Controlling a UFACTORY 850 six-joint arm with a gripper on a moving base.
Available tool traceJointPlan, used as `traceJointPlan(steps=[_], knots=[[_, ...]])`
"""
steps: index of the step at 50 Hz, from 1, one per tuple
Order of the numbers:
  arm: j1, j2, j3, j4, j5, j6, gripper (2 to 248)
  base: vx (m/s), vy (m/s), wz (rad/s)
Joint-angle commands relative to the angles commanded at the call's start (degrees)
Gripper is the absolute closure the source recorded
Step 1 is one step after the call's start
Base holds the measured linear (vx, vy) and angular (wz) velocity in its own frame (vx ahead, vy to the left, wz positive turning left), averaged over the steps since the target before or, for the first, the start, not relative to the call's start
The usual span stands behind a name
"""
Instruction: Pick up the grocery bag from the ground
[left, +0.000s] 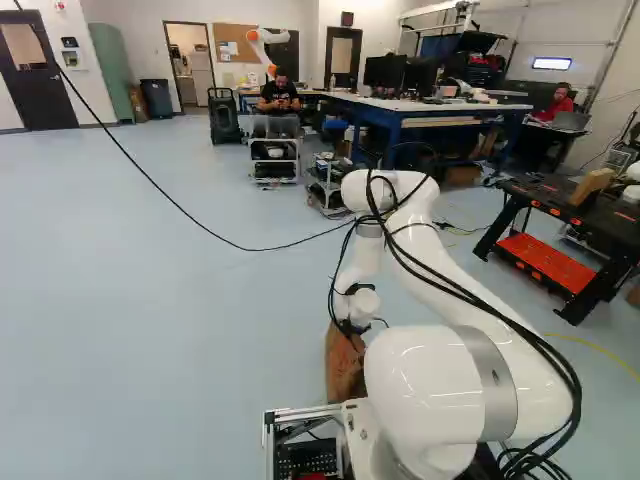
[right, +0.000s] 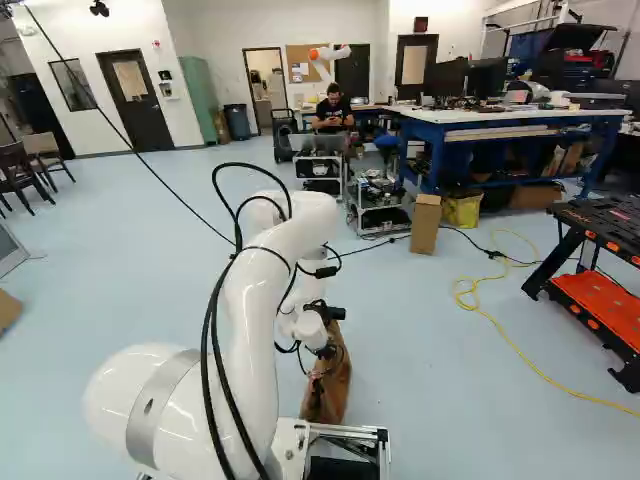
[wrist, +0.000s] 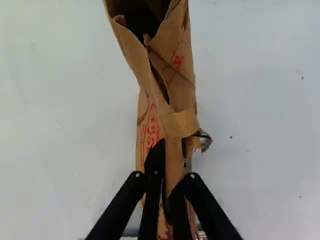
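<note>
And the jaws (wrist: 173, 156) are clenched on the grocery bag (wrist: 180, 90), its folded brown paper pinched between them just below a loose paper band (wrist: 180, 123). So reaching and gripping look done; the lift is what remains, or at least the proof of it. The bag is upright below the wrist, close ahead of the base — its foot is masked in both base views, so I can't call whether it's touching the floor. Next move, I'd judge: straight up, gently, because that creased paper could tear or slip.

Now left to right across the right base view. Chairs (right: 40, 155) at the far left, close together. A black cable (right: 150, 166) slants down towards the arm (right: 265, 285) — that's the one I'd watch for a snag. Beyond the bag, a cart (right: 320, 170), then a tall cardboard box (right: 425, 224), then the long white surface (right: 500, 119). A yellow cord (right: 549, 381) snakes over the floor towards the red-shelved workstation (right: 600, 305). Nothing seen blocks the lift itself.
</note>
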Motion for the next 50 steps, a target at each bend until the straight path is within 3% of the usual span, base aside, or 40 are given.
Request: traceJointPlan(steps=[12,50], knots=[[0.0,3.1,2.7,0.0,0.0,0.0,228,0.000,0.000,0.000],[0.0,19.0,15.6,0.0,1.2,0.0,228,0.000,0.000,0.000]])
